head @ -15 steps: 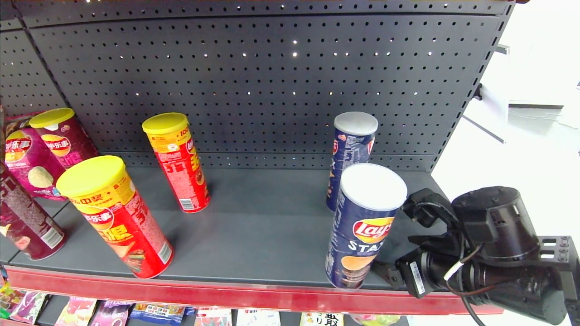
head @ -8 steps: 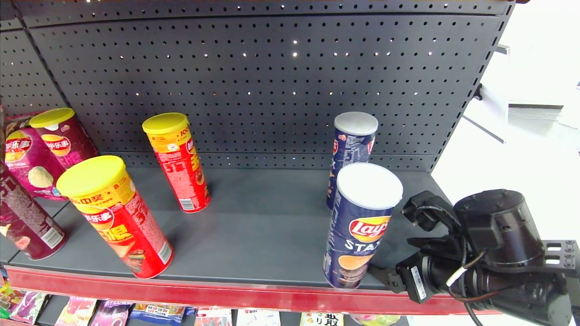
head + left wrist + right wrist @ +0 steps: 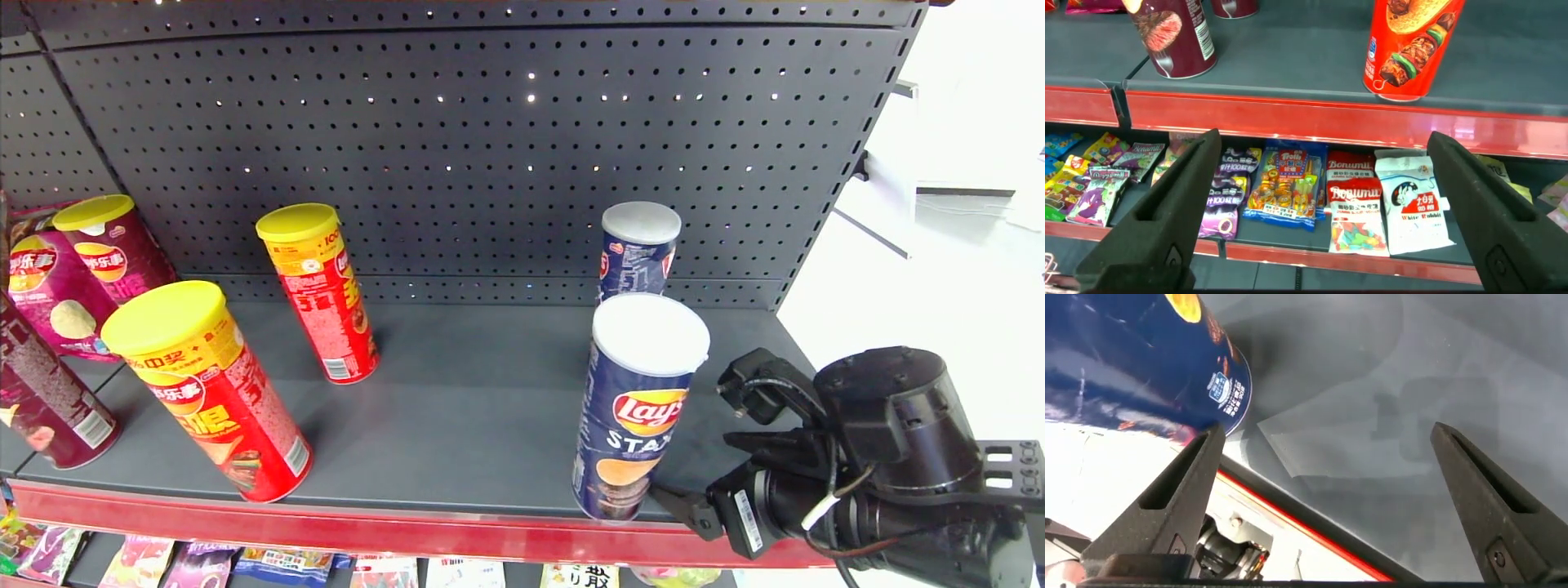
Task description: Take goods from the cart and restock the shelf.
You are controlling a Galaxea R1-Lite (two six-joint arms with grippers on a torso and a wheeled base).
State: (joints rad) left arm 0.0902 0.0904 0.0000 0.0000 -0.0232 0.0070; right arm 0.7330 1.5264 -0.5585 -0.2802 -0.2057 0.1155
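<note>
On the grey shelf (image 3: 457,433), near its red front edge, the front blue can (image 3: 637,408) stood upright. A second blue can (image 3: 638,237) stood directly behind it, close to the perforated back panel (image 3: 490,163). The right gripper (image 3: 1323,490) sat low beside the front blue can's base, toward the shelf's right end. Its fingers were spread wide apart with nothing between them. One fingertip (image 3: 1196,465) lay at the can's lower rim; contact could not be determined. The left gripper (image 3: 1323,163) was likewise spread wide and empty, facing the snack bags (image 3: 1290,184) on the lower level, beneath a red can (image 3: 1409,45) and a maroon can (image 3: 1172,37).
</note>
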